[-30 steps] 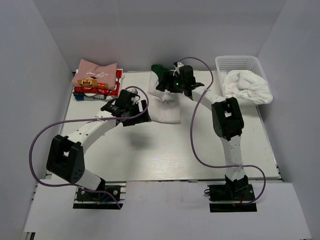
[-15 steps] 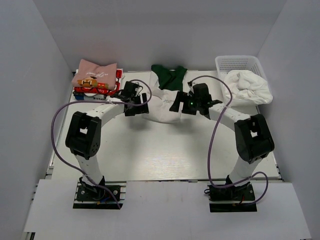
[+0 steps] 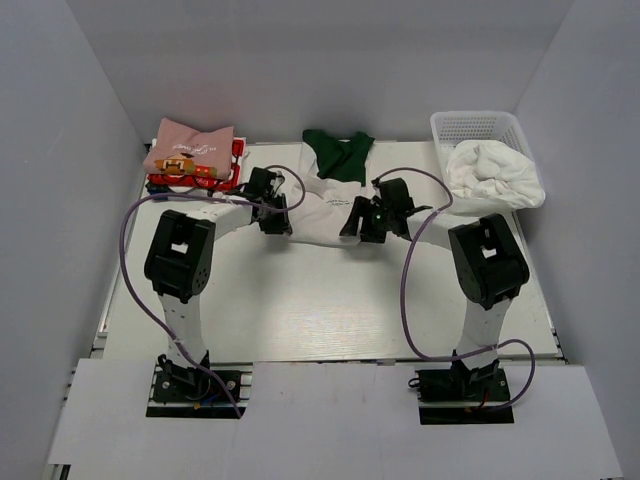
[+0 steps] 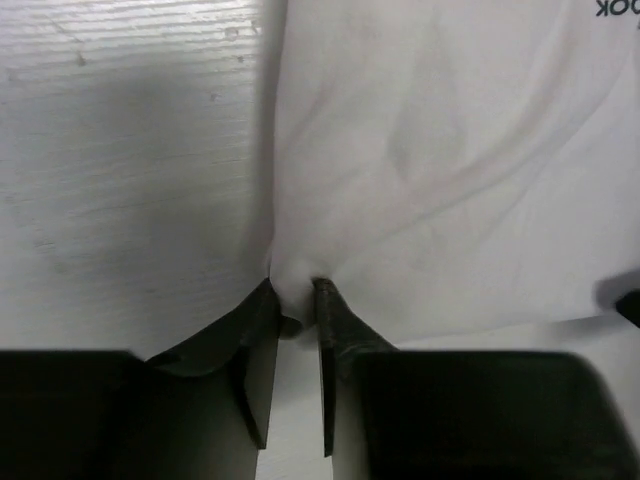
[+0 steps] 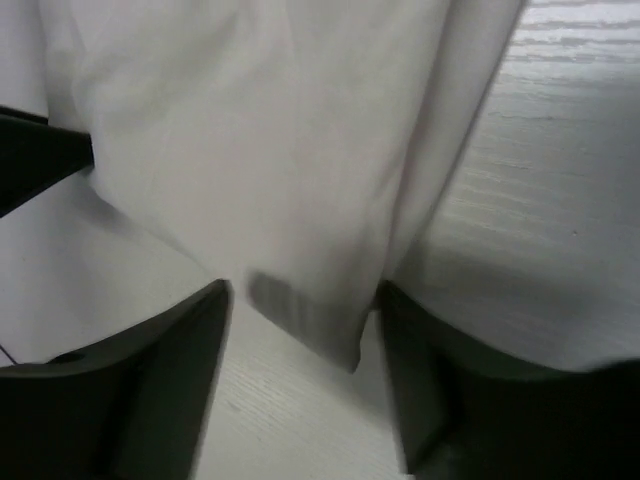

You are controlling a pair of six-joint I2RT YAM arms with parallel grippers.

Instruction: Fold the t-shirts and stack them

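An off-white shirt (image 3: 318, 208) with a dark green top part lies at the back middle of the table. My left gripper (image 3: 271, 213) is at the shirt's left edge. In the left wrist view the left gripper (image 4: 295, 290) is shut on a pinch of the shirt (image 4: 430, 150). My right gripper (image 3: 361, 219) is at the shirt's right side. In the right wrist view the right gripper (image 5: 303, 290) is open, its fingers straddling a hanging corner of the shirt (image 5: 270, 130). A stack of folded t-shirts (image 3: 192, 155), pink on top, sits at the back left.
A white basket (image 3: 478, 127) at the back right holds bunched white cloth (image 3: 497, 173). Grey walls close in the table (image 3: 320, 300) on three sides. Cables loop from both arms over the table.
Both arms came down, and the grippers flank the shirt's sides. The shirt lies wider than before. The left jaws closed on fabric and the right jaws narrowed around a corner.
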